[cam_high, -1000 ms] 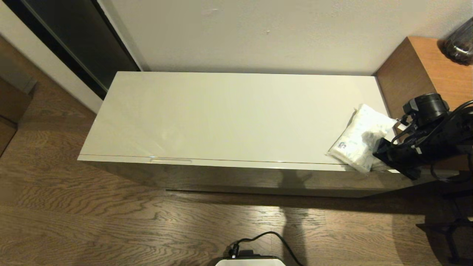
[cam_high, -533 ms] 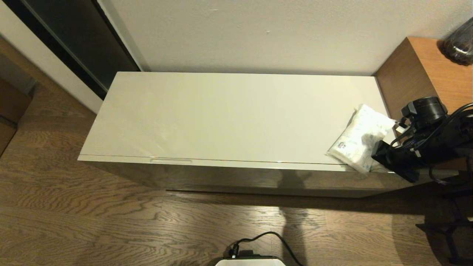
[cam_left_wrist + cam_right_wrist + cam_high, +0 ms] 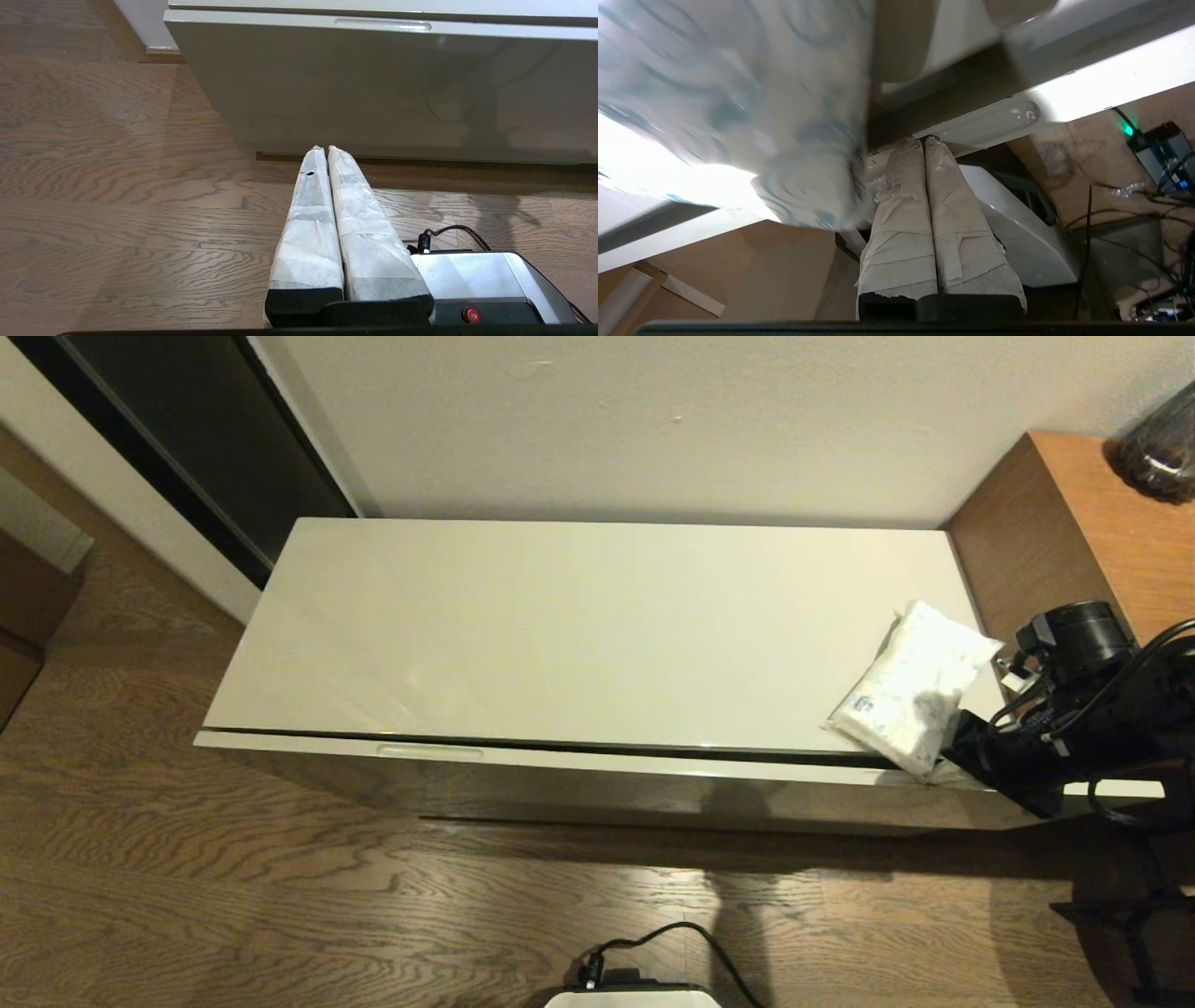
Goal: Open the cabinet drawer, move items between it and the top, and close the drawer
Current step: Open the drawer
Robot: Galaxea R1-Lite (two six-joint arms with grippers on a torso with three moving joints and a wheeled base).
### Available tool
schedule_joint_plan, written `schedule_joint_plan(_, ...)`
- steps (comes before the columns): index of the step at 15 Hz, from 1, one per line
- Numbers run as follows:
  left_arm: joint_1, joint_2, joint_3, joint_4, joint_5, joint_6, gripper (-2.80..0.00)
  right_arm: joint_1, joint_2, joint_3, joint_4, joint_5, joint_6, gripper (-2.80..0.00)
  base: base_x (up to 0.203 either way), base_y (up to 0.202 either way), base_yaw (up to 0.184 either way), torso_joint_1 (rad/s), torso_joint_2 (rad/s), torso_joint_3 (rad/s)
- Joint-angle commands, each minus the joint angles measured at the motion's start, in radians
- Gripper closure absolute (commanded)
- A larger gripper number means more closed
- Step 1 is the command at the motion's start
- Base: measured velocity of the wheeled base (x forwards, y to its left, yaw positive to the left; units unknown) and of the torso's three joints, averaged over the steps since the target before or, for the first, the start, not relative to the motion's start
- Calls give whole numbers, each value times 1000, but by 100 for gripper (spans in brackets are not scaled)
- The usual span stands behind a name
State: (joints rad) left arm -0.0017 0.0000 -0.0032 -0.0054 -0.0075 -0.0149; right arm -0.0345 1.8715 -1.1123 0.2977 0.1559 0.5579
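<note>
the right gripper (image 3: 924, 140), paper-wrapped fingers pressed together, tips in the recessed slot of the long glossy cream cabinet drawer (image 3: 597, 763), which stands slightly ajar. soft white tissue pack (image 3: 910, 686) lies at the cream top's (image 3: 560, 625) right front corner.

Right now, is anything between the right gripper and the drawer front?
Nothing visible. The right gripper, shut, has its tips in the slot at the drawer's upper front edge. The tissue pack on the top overhangs close by.
</note>
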Motion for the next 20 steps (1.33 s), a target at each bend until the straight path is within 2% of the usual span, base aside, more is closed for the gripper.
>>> schedule_joint_plan(1,0,2,0,-1,0,0,0,2,2,49,14,1,2,0,0,0,0,0,0,0)
schedule_joint_plan(5,0,2,0,-1,0,0,0,2,-60,187,-20,3,-53,0,0,0,0,0,0,0)
schedule_joint_plan(12,0,2,0,-1,0,0,0,-2,-359,377,-20,12,-189,0,0,0,0,0,0,0)
schedule_joint_plan(14,0,2,0,-1,0,0,0,-3,-440,354,45,19,-212,0,0,0,0,0,0,0)
schedule_joint_plan(16,0,2,0,-1,0,0,0,-2,-475,302,135,73,-229,0,0,0,0,0,0,0)
schedule_joint_plan(19,0,2,0,-1,0,1,0,-2,-471,267,139,81,-225,0,0,0,0,0,0,0)
schedule_joint_plan(20,0,2,0,-1,0,0,0,-3,-451,212,145,80,-220,0,0,0,0,0,0,0)
